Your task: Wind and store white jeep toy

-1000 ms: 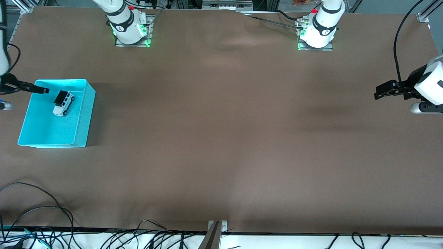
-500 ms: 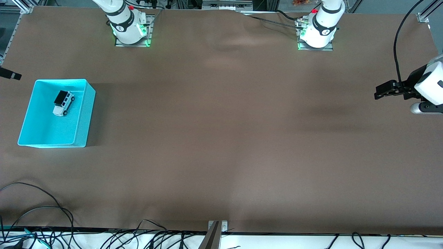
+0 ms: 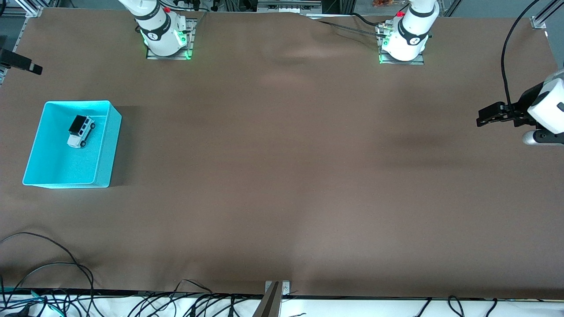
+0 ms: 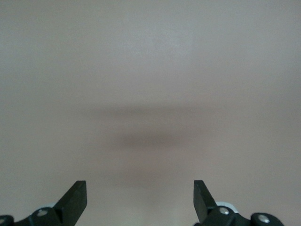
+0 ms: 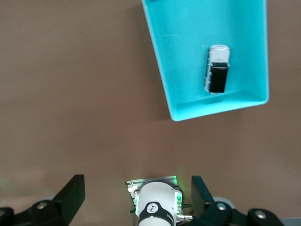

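I see the white jeep toy point(image 3: 81, 130) upright in the cyan bin point(image 3: 105, 145) at the right arm's end of the table, right gripper point(image 5: 136, 197) high over that end, jaws wide and empty, left gripper point(image 4: 140, 200) waiting over bare table point(image 3: 282, 176), also wide and empty.

The white jeep toy point(image 3: 81, 131) sits in the cyan bin point(image 3: 105, 149) toward the right arm's end of the table.

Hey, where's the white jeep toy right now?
The white jeep toy sits inside the cyan bin, in the part nearer the robots' bases, at the right arm's end of the table; neither gripper touches it.
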Controlling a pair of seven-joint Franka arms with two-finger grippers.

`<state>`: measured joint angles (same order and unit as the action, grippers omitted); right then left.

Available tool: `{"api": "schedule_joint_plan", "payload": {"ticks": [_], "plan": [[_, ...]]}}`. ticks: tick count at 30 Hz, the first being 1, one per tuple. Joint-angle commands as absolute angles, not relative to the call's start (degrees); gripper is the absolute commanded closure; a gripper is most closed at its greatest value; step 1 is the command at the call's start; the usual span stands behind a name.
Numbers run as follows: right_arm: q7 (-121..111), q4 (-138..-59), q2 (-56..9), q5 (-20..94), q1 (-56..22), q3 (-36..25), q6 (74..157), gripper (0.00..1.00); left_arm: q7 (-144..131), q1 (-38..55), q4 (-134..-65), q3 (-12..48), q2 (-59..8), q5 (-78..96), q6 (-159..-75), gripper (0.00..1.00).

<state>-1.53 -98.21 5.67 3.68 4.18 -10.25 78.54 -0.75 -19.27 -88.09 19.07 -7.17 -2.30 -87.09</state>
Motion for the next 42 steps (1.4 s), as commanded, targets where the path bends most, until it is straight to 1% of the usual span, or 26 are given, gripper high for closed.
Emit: {"api": "schedule_joint_plan", "payload": {"ticks": [1, 5, 12, 16, 20, 28, 35, 42], "plan": [[0.35, -95.71, 4.4, 8.08, 7.12, -5.1, 78.31, 0.0, 0.0, -19.86, -89.3, 19.16, -5.63, -0.44, -87.19, 0.0], [0.79, -95.71, 3.96, 8.35, 7.12, -2.47, 80.42, 0.0, 0.0, -19.95, -88.95, 18.99, -5.71, -0.26, -89.03, 0.0], [1.66, -95.71, 2.38, 7.38, 7.12, 1.49, 84.46, 0.0, 0.09, -19.95, -89.03, 19.07, -5.45, 0.53, -88.86, 0.0], [3.43, -95.8, 1.5, 3.79, 7.03, 4.12, 86.92, 0.0, 0.09, -19.95, -89.03, 19.07, -4.92, 0.53, -88.86, 0.0], [4.48, -95.89, 0.35, 0.62, 7.03, 6.24, 87.54, 0.0, -0.09, -19.78, -89.03, 19.16, -4.75, 0.53, -88.86, 0.0], [4.83, -95.98, -0.26, -0.7, 6.16, 6.15, 89.03, 0.0, 0.0, -19.95, -88.51, 18.98, -4.75, 0.53, -88.86, 0.0], [4.04, -96.33, -2.11, -0.7, 5.54, 5.54, 92.9, 0.0, -0.09, -19.95, -88.51, 18.98, -4.75, 0.53, -88.86, 0.0], [1.32, -96.33, -2.37, -0.09, 2.9, 1.15, 93.43, 0.0, -0.18, -17.85, -88.5, 18.11, -4.48, 0.53, -88.33, 0.0]]}}
